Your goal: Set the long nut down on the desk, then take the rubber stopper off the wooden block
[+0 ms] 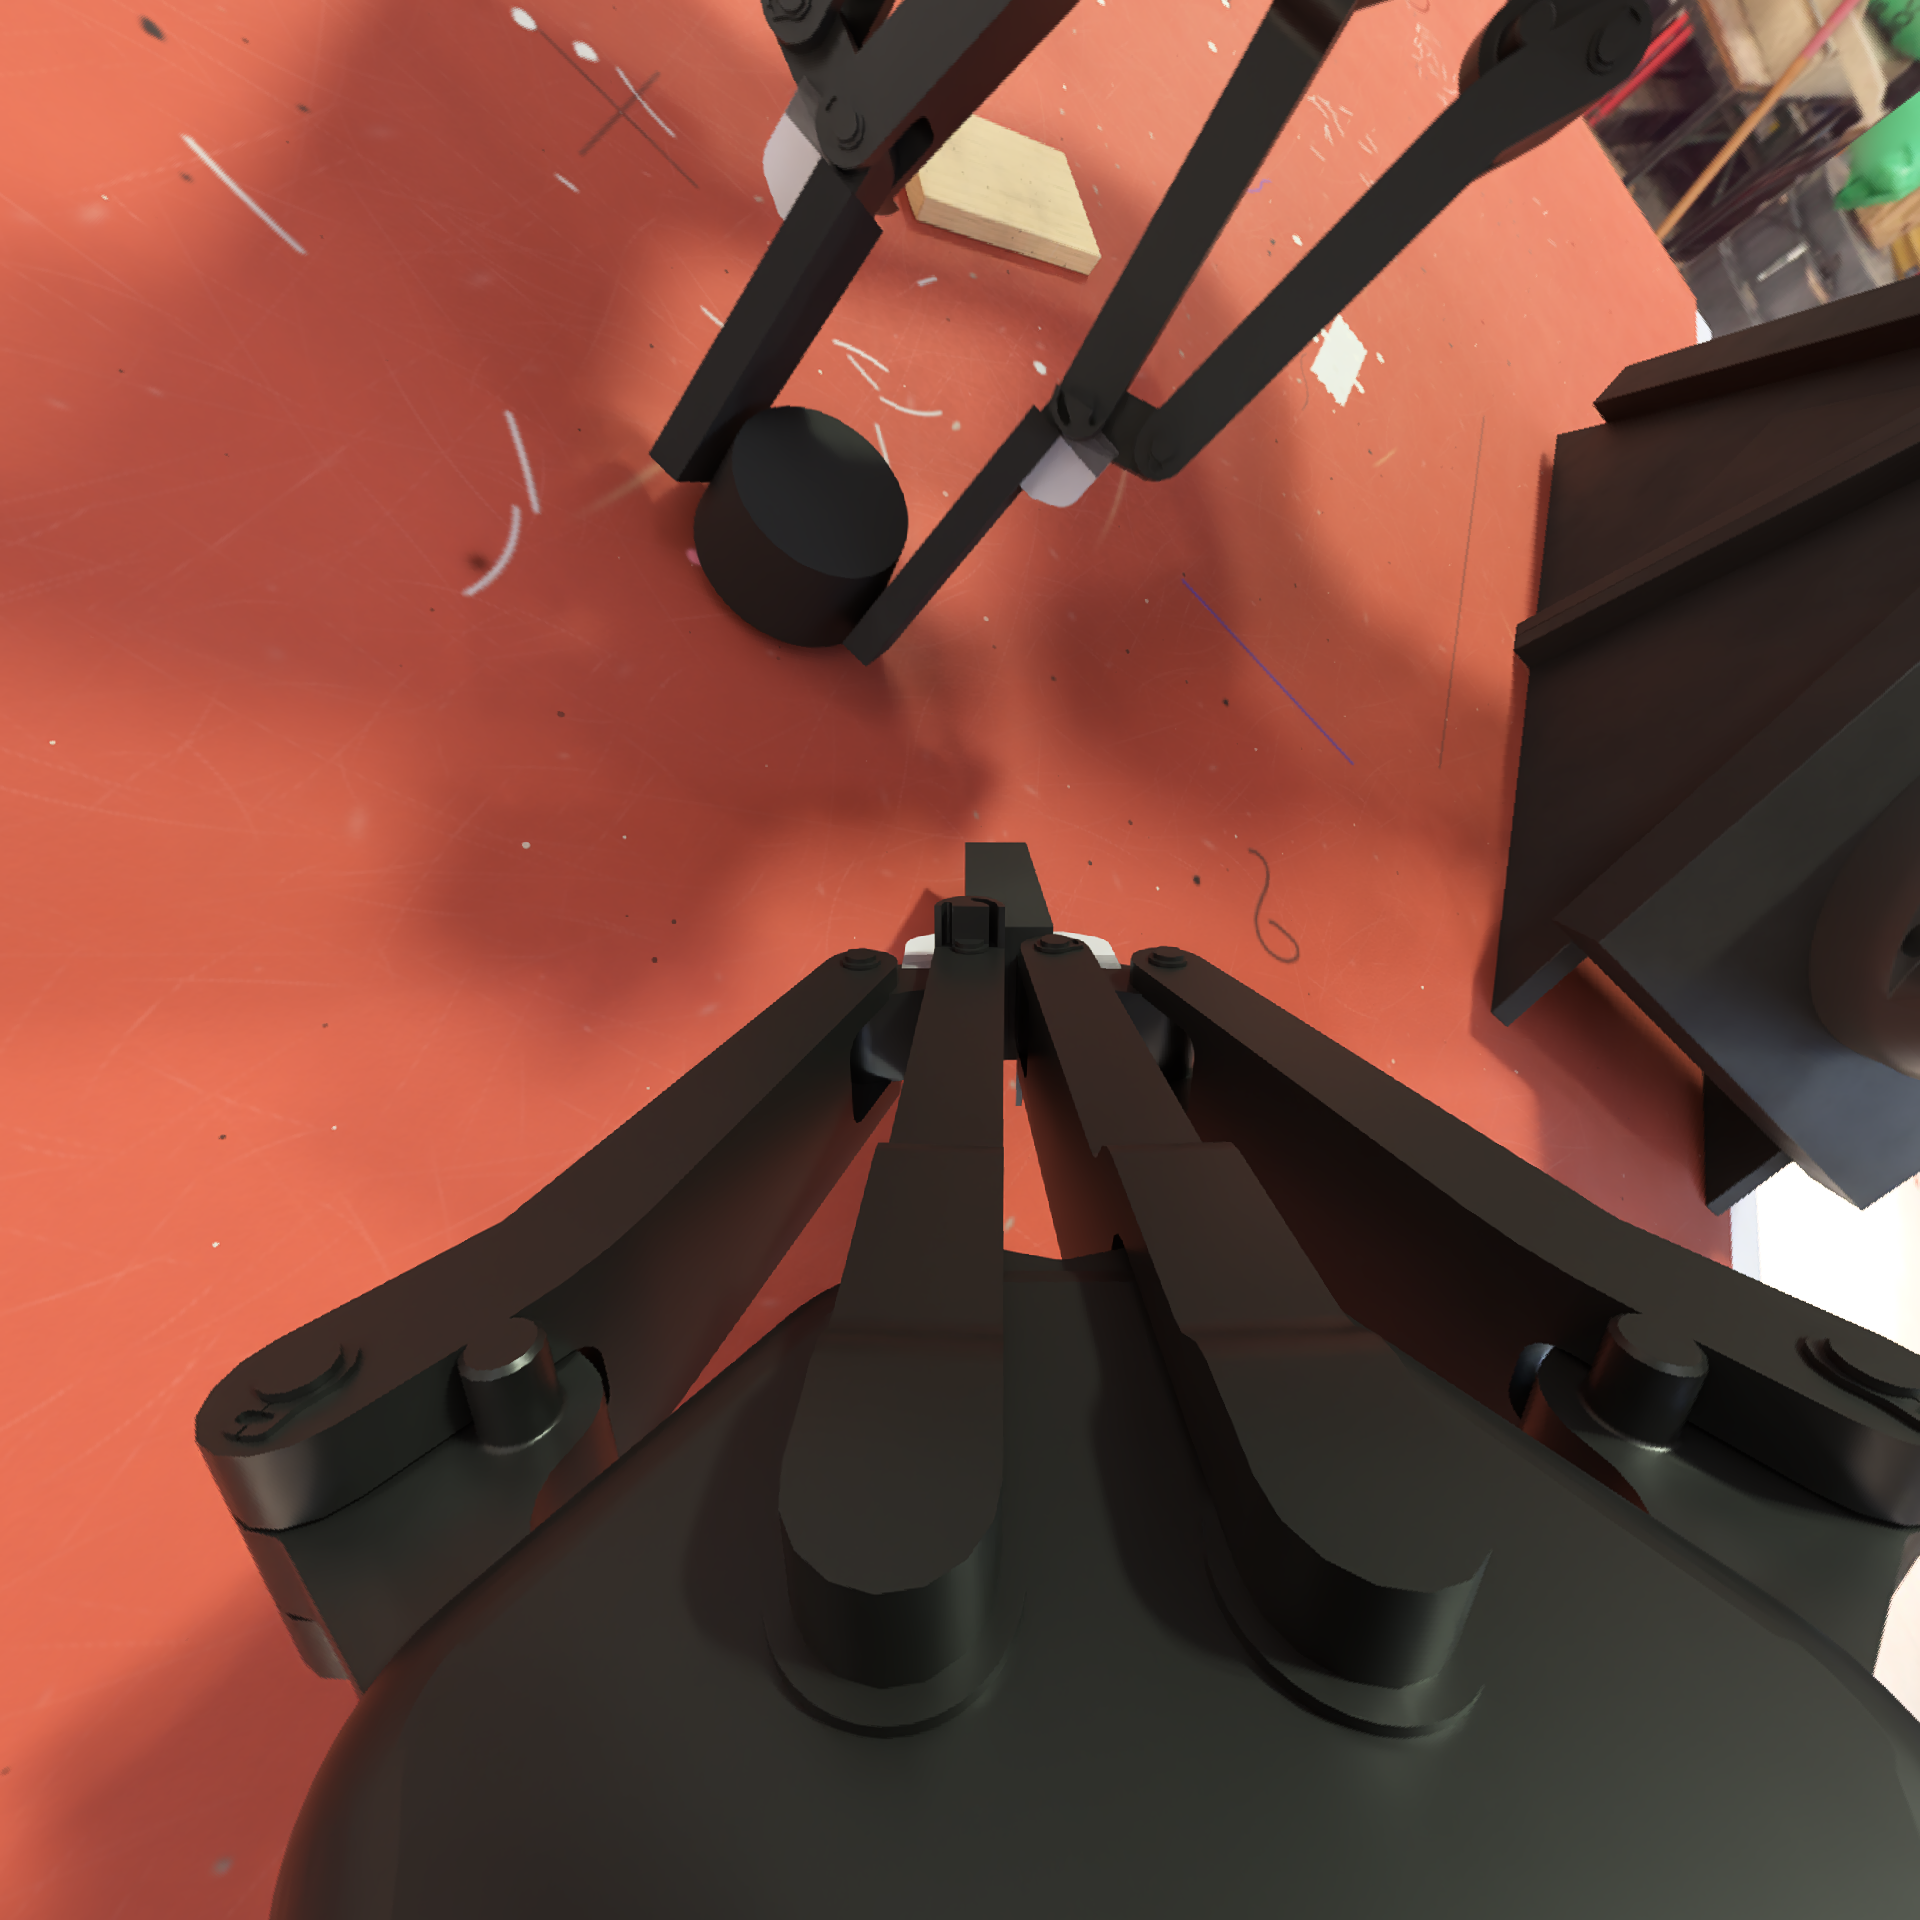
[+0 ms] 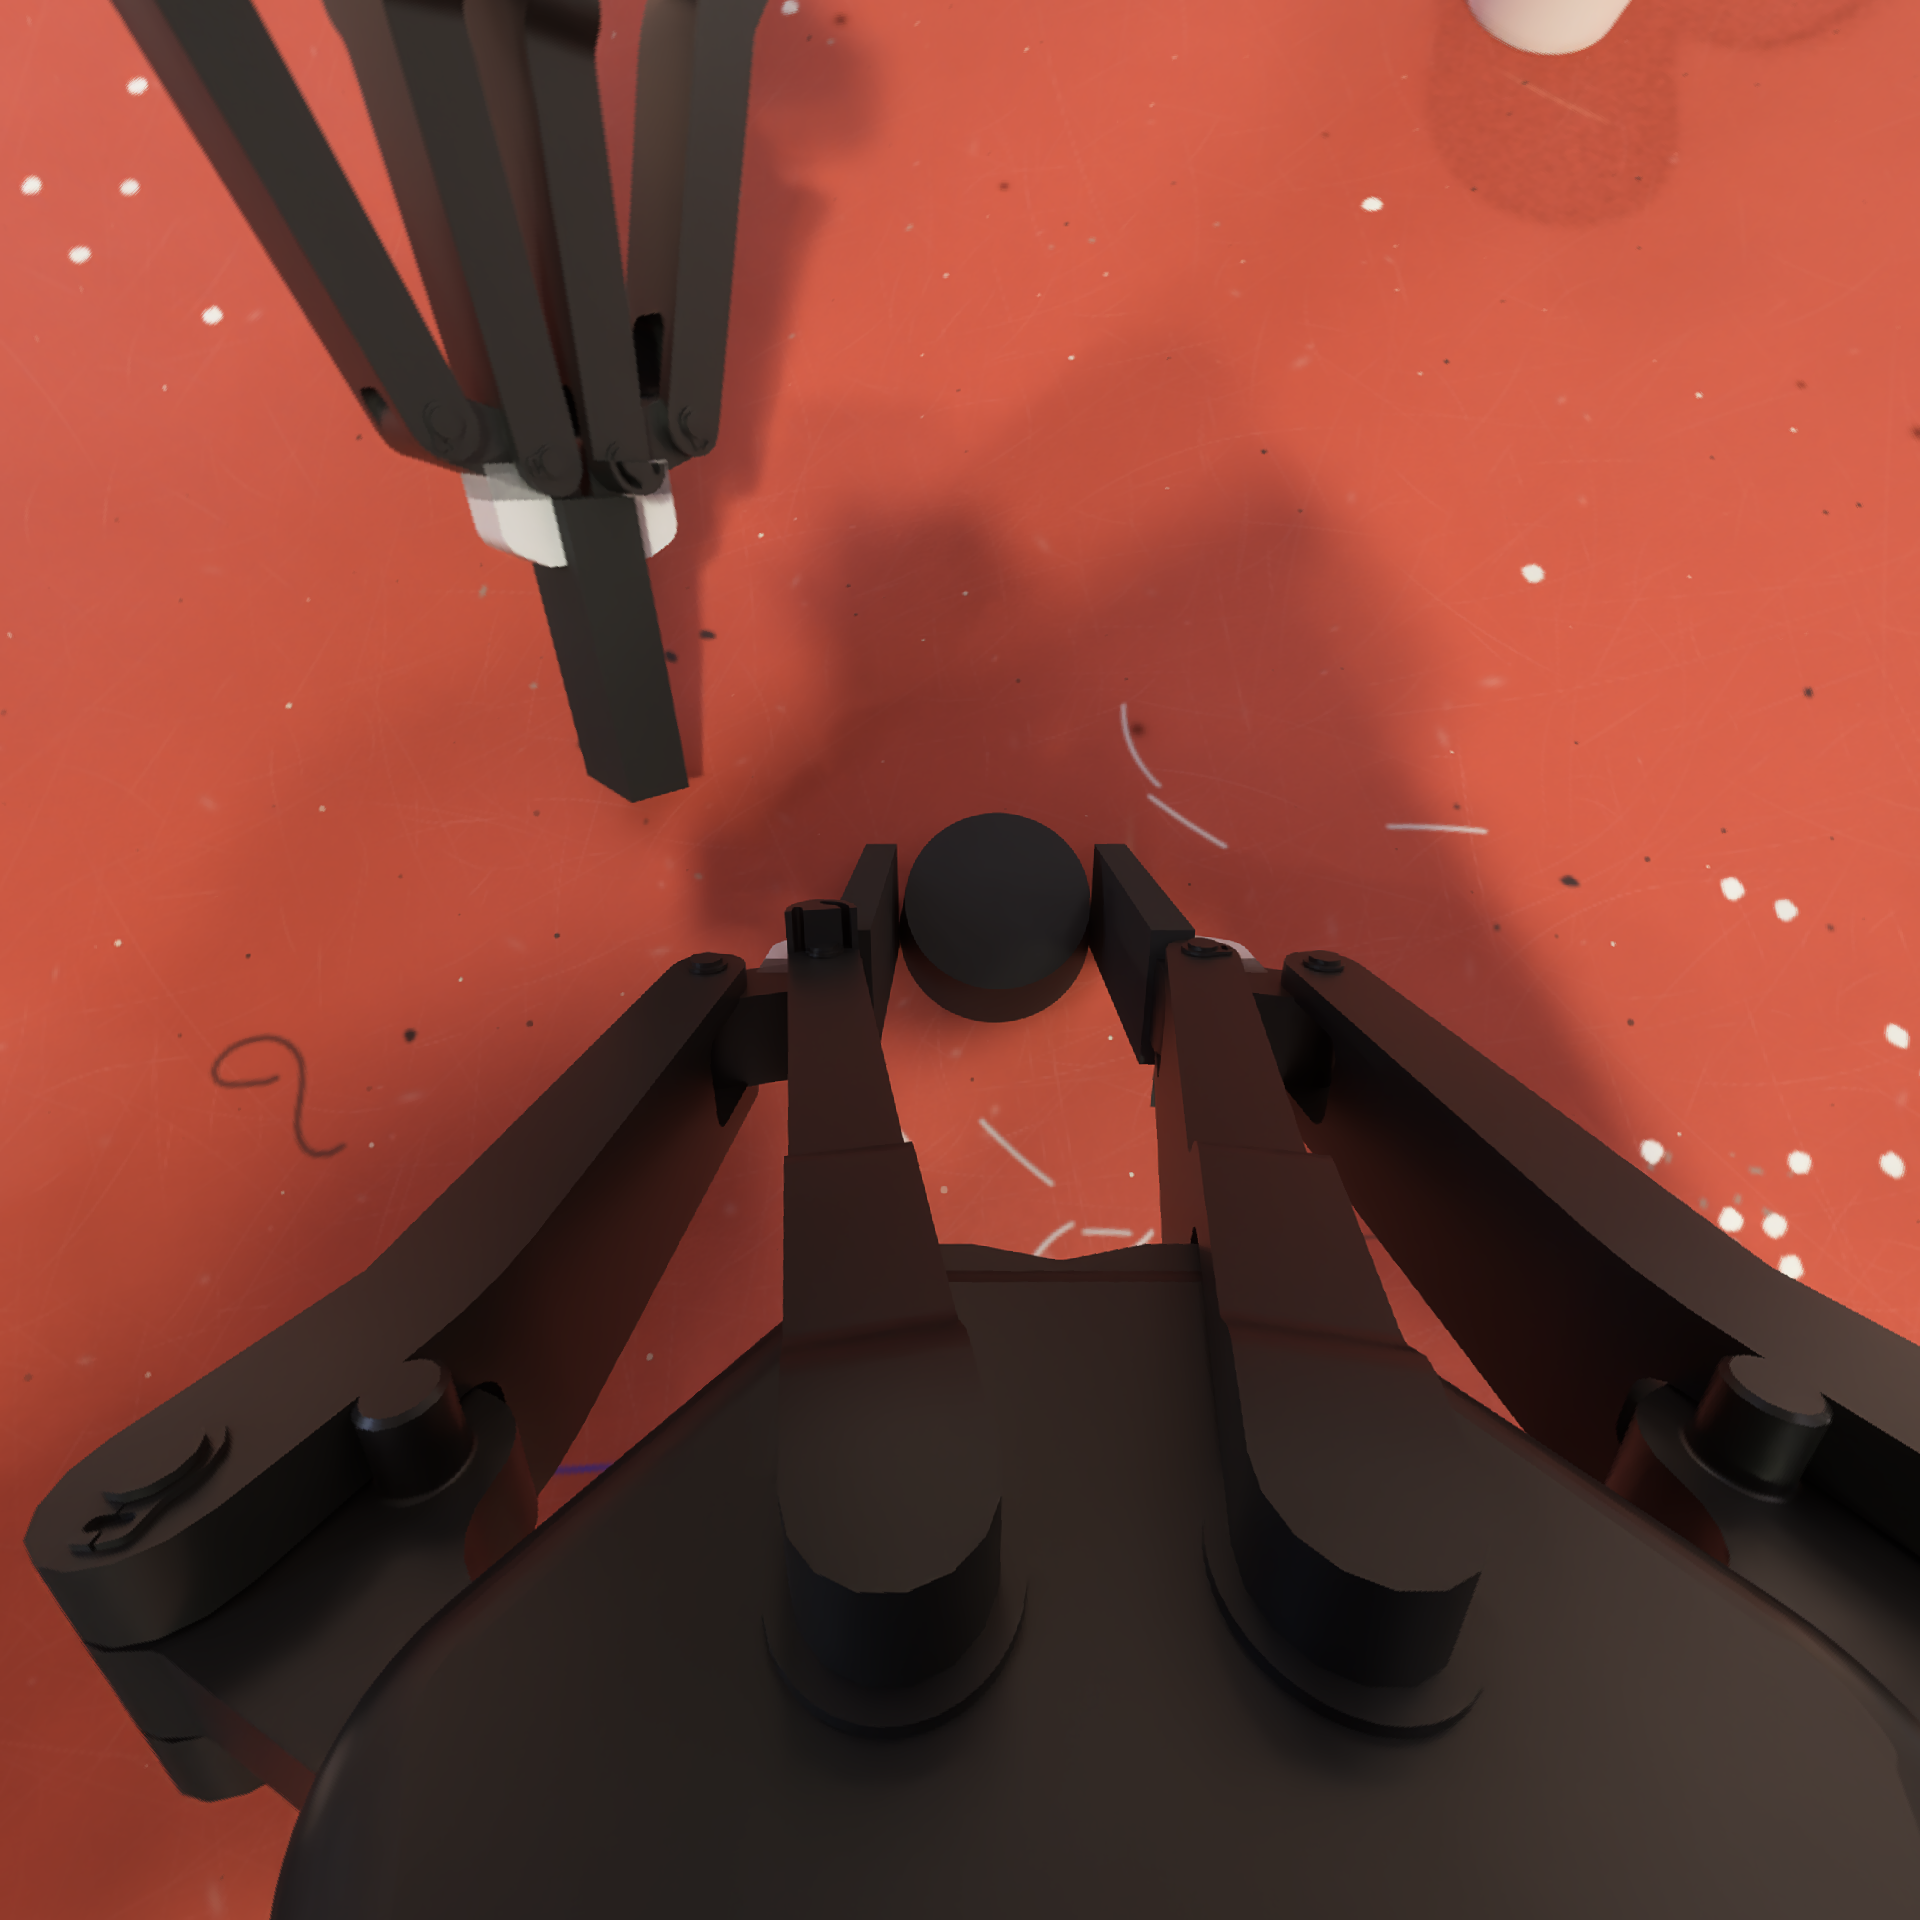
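My right gripper [image 2: 995, 883] is shut on the rubber stopper [image 2: 995, 904], a short black cylinder held by its sides. In the left wrist view the right gripper [image 1: 769, 551] holds the stopper [image 1: 800, 509] low over the red desk [image 1: 364, 831], apart from the pale wooden block [image 1: 1003, 197] lying behind it. I cannot tell whether the stopper touches the desk. My left gripper [image 1: 1003, 873] is shut with nothing visible between its fingers. It also shows in the right wrist view [image 2: 636, 779], hanging over the desk to the left of the stopper. I see no long nut for certain.
A dark stepped object [image 1: 1714, 779] stands at the desk's right side in the left wrist view. A pale rounded object [image 2: 1548, 21] is cut off by the top edge of the right wrist view. Beyond the desk's far right corner is workshop clutter [image 1: 1787, 156].
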You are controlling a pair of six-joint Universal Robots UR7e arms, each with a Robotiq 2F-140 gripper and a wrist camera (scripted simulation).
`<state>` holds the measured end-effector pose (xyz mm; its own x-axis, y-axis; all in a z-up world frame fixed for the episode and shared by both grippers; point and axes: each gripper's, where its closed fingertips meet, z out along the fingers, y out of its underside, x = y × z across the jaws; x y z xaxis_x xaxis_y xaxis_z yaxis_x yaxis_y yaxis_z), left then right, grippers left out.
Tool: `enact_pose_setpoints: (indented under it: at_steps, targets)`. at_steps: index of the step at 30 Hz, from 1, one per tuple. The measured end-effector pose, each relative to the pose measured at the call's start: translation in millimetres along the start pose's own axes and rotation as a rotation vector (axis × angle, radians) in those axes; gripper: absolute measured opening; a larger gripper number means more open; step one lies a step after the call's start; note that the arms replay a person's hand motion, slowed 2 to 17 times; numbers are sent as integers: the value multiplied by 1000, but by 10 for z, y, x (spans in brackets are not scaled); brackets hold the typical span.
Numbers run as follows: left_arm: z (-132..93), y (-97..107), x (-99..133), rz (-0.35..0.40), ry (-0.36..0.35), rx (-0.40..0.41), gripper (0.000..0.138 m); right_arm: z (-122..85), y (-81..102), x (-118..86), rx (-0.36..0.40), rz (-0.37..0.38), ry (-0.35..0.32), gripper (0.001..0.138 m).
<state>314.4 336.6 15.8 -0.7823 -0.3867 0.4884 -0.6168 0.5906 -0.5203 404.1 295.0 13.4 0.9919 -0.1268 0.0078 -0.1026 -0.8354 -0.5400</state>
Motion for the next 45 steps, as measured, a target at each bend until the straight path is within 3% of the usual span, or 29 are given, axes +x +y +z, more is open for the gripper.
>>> enact_pose_setpoints:
  at_steps: [6, 15, 22, 27, 39, 42, 45]
  targets:
    - [4, -7, -1, 4, -7, 2, 0, -12, -14, 32, 40, 27, -21, 50]
    - [6, -10, -2, 8, -12, 5, 0, 40, -61, -94, 0, -78, -4, 50]
    - [10, -17, -3, 10, -10, 4, 0, 106, -169, -186, -21, -100, -14, 50]
    - [16, -26, -5, 10, -8, 2, 0, 150, -232, -131, -17, -77, 0, 50]
    - [30, -47, -8, 17, -19, 5, 0, 207, -329, 141, 63, 76, 7, 50]
    - [30, -48, -8, 19, -22, 6, 0, 215, -356, 131, 80, 87, -5, 50]
    - [31, -48, -8, 21, -24, 8, 0, 224, -367, 71, 79, 52, -22, 50]
